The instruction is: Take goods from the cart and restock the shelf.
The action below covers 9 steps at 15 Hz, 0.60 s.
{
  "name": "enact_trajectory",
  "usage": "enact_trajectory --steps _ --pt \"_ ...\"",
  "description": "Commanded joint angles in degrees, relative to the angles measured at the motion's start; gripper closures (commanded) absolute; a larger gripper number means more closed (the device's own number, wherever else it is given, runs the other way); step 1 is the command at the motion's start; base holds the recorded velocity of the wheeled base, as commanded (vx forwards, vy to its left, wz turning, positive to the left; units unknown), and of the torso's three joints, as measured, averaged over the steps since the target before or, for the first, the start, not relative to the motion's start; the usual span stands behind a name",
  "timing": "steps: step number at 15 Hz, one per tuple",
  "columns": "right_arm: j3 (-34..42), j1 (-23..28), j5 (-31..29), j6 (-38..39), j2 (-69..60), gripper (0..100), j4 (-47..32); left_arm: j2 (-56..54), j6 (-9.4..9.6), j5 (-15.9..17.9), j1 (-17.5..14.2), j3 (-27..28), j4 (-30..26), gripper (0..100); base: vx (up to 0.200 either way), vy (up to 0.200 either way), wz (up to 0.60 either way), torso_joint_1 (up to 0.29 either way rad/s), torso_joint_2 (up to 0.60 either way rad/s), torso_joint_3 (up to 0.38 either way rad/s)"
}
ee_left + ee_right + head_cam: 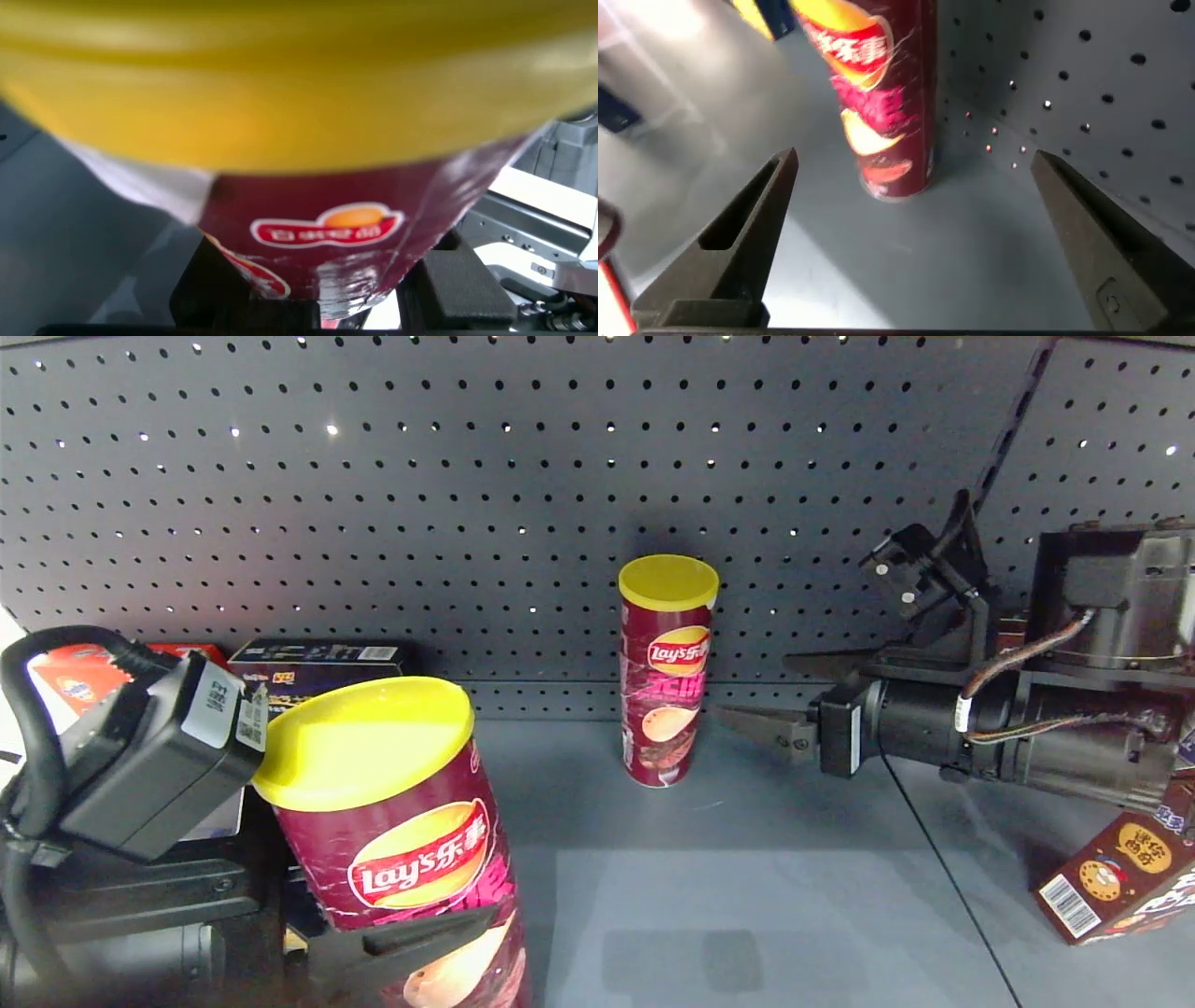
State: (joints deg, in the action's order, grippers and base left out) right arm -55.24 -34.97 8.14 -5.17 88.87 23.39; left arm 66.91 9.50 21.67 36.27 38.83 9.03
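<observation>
One maroon chip can (667, 672) with a yellow lid stands upright on the grey shelf (766, 896), close to the pegboard back wall. My right gripper (754, 688) is open just to its right, fingertips level with the can's lower half and apart from it. In the right wrist view the same can (882, 103) stands just beyond the two spread fingers (738, 243). A second, identical chip can (392, 803) is held at the front left, slightly tilted, with my left gripper (411, 943) shut on its lower body. In the left wrist view this can (327, 233) sits between the dark fingers (458, 289).
Two flat boxes, one dark (317, 661) and one red (79, 677), lie at the back left of the shelf. A brown cookie box (1120, 877) leans at the right, past a seam in the shelf floor. The pegboard wall (523, 476) closes the back.
</observation>
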Motion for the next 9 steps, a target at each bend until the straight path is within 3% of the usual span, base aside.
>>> enact_trajectory --steps 1,5,9 --pt "-0.22 0.35 0.03 -0.02 3.15 0 1.39 0.06 0.00 0.03 -0.23 -0.07 0.02 100 0.000 0.000 0.00 0.000 0.00 0.000" --pt "-0.49 0.43 0.21 -0.02 5.09 0 2.36 0.06 0.00 0.12 -0.67 -0.16 0.02 100 0.000 0.000 0.00 0.000 0.00 0.000" --pt "-0.49 0.43 1.00 0.07 9.39 0 9.48 0.06 0.00 0.12 -0.67 -0.16 -0.07 100 0.000 0.000 0.00 0.000 0.00 0.000"
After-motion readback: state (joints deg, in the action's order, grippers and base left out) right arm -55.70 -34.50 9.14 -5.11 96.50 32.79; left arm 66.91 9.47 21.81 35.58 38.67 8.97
